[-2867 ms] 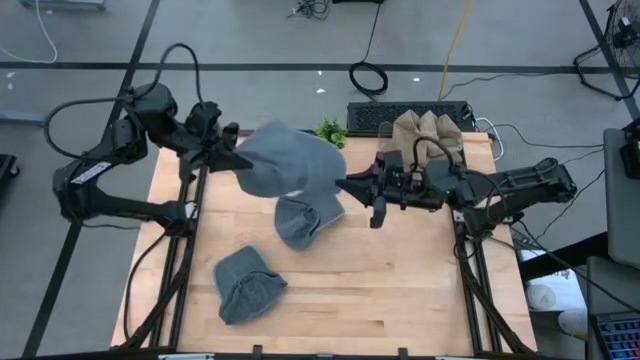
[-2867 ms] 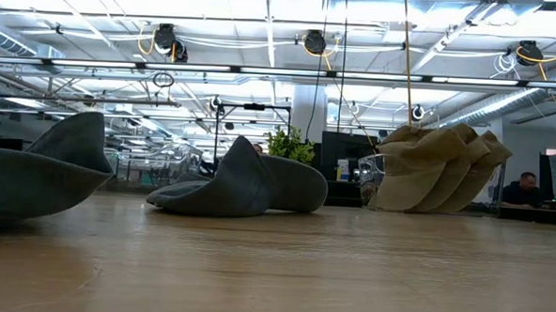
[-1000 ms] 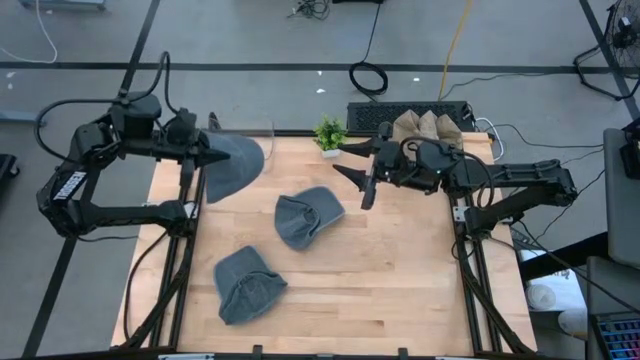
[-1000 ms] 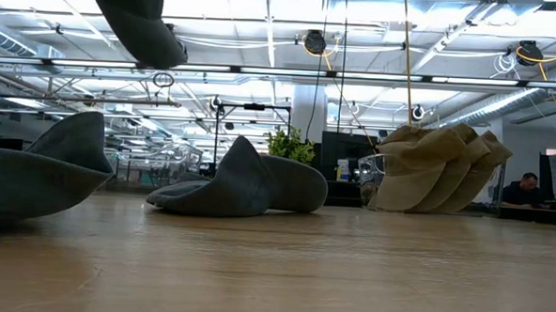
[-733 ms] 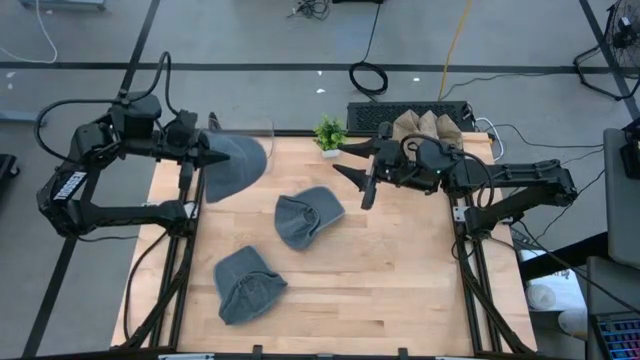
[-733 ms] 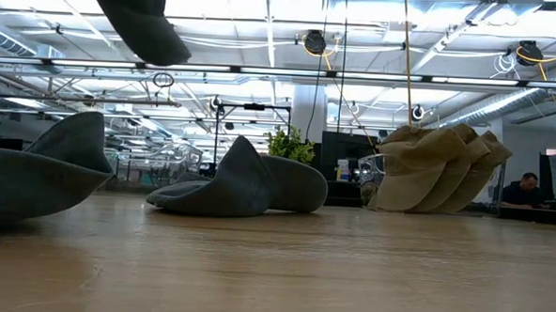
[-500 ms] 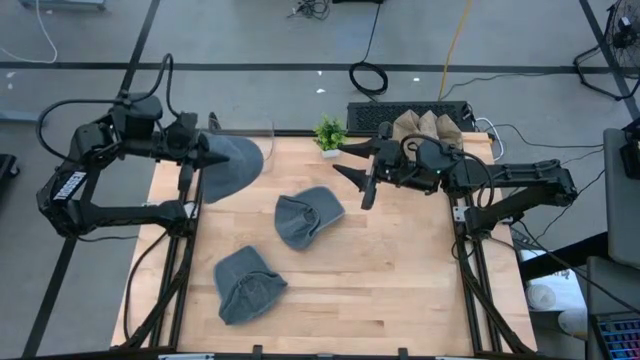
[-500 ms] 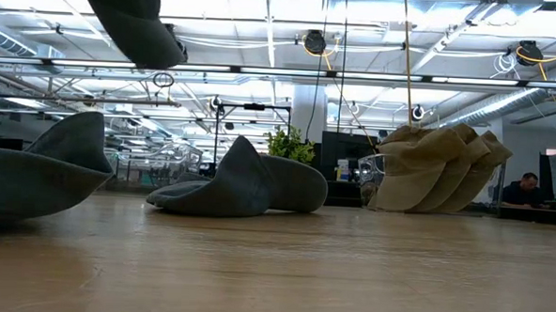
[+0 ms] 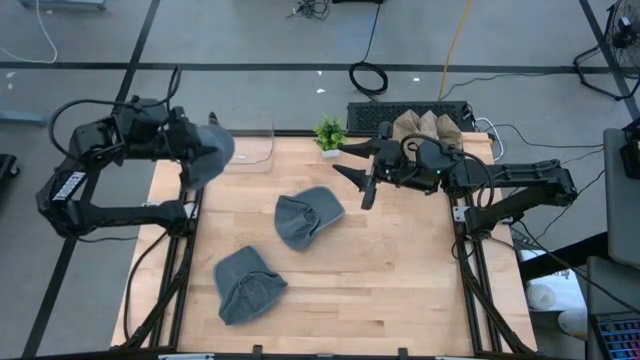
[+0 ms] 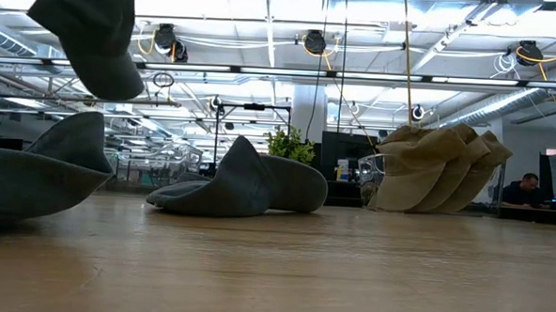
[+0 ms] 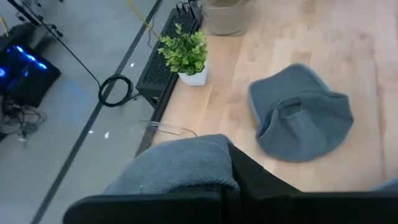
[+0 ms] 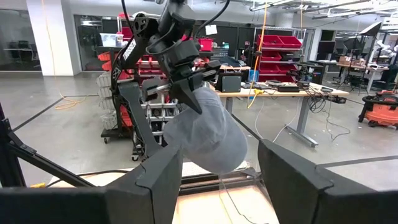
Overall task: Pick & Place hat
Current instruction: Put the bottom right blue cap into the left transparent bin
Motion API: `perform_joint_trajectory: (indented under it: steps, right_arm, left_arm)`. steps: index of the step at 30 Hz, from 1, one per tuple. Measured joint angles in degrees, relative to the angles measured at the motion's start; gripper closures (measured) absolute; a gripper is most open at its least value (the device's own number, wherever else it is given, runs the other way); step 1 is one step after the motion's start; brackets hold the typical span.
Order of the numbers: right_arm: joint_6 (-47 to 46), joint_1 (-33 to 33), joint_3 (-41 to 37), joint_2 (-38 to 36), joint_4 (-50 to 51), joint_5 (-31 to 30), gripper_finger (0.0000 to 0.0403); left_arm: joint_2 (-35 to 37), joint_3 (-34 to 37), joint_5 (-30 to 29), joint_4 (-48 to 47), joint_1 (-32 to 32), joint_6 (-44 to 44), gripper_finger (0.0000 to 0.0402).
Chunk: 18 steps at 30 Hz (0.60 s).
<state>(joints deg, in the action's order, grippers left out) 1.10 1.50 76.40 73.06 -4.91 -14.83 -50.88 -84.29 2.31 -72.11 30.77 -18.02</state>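
A grey hat (image 9: 210, 155) hangs from my left gripper (image 9: 196, 150), which is shut on it, high over the table's far left corner. In the low view the hat (image 10: 91, 35) hangs well above the tabletop. Two more grey hats lie on the table, one at the middle (image 9: 308, 216) and one nearer the front (image 9: 248, 284). My right gripper (image 9: 362, 178) stands open and high over the far middle of the table, holding nothing. My left gripper pinches the hat's upper edge (image 12: 194, 94) between its two fingers, slanting down from the table's left side. The hat hangs below the fingers as a rounded bag (image 12: 208, 137), lifted clear of the table. Whether one layer or several is held does not show.
A clear container (image 9: 252, 150) stands at the far left of the table beside the held hat. A small potted plant (image 9: 330, 132) and a heap of tan hats (image 9: 425, 128) sit along the far edge. The near right of the tabletop (image 9: 420, 290) is bare wood.
My left gripper has tipped downward and rolled at the wrist while staying over the far left corner. The hat, which stretched out toward the table's middle, has swung back toward the left edge and now hangs lower beneath the fingers. My right gripper has shifted a little, turned and opened.
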Motion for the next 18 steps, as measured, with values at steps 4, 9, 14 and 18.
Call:
perform_joint_trajectory:
  steps: [4,9,14,18]
  right_arm:
    - [0.0,0.0,0.0,0.0,0.0,0.0,0.0206]
    - [0.0,0.0,0.0,0.0,0.0,0.0,0.0206]
    - [0.0,0.0,0.0,0.0,0.0,0.0,0.0206]
    - [0.0,0.0,0.0,0.0,0.0,0.0,0.0206]
  left_arm:
    - [-0.3,0.0,0.1,-0.1,1.4,-3.8,0.0401]
    - [-0.6,0.3,-1.4,-1.9,5.2,-9.8,0.0401]
    - [-1.6,0.5,-3.4,-2.8,9.9,-16.1,0.0401]
    - [-2.9,0.5,-2.9,-3.1,13.8,-20.1,0.0401]
